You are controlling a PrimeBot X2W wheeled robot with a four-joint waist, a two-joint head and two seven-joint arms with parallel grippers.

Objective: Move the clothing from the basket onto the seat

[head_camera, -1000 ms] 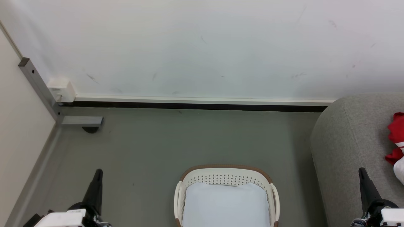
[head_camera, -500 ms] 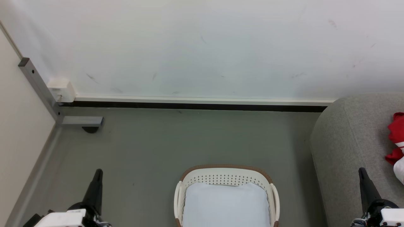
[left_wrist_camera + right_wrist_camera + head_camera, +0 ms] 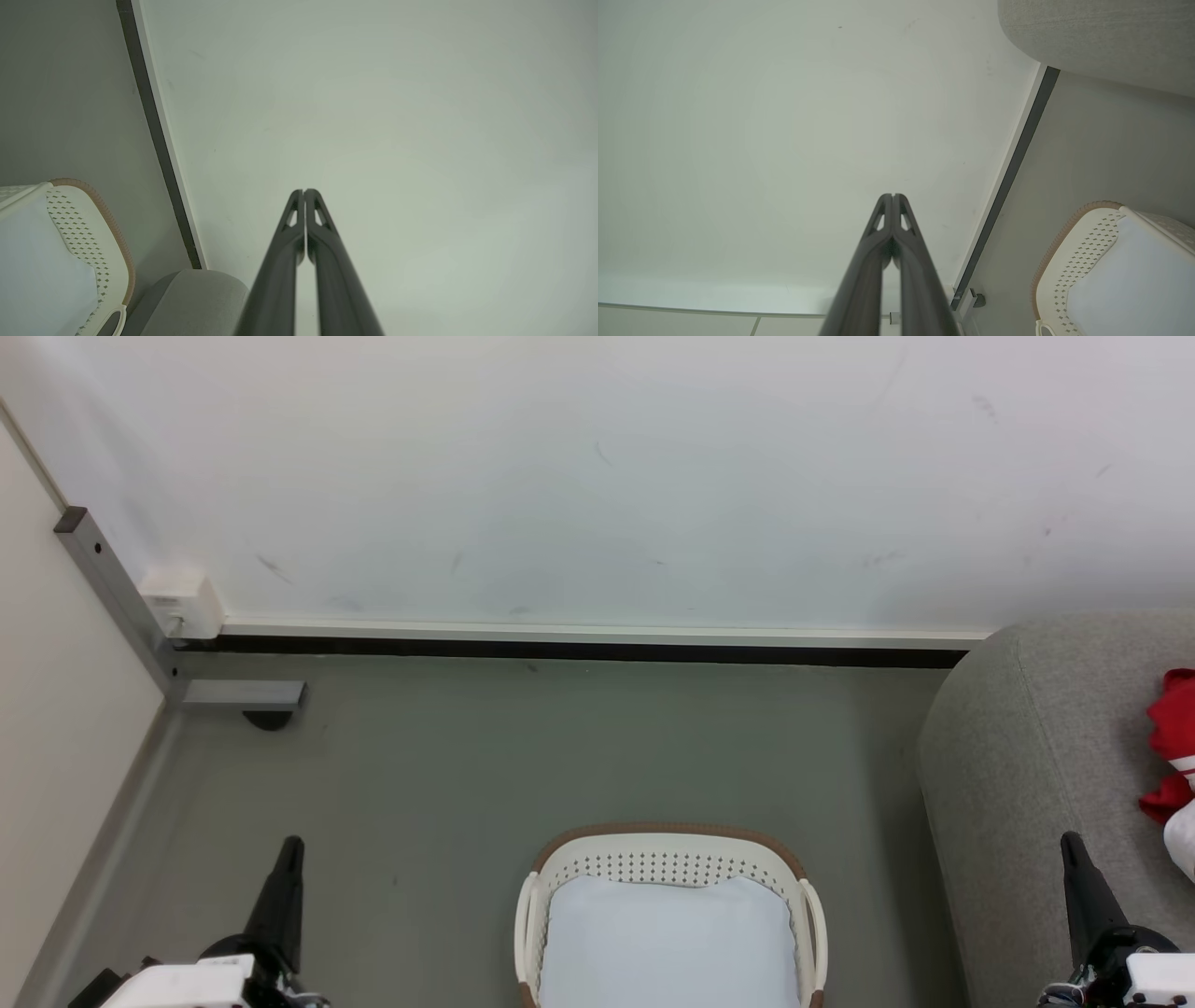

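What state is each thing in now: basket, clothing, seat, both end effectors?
basket: upright, liner pad inside, no clothing in its visible part
clothing: lying on the seat
seat: carrying the clothing
left end effector: shut, empty
right end effector: shut, empty

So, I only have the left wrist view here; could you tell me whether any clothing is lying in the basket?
Observer: In the head view the basket holds its pale liner pad and no garment that I can see, though its near end is cut off.
Operator: Thank you. Where is the clothing, then?
Observer: Red-and-white clothing lies on the seat, at the right edge of the head view.
Operator: And is the right gripper holding anything?
Observer: No. The right gripper has its fingers shut together on nothing, pointing at the wall.
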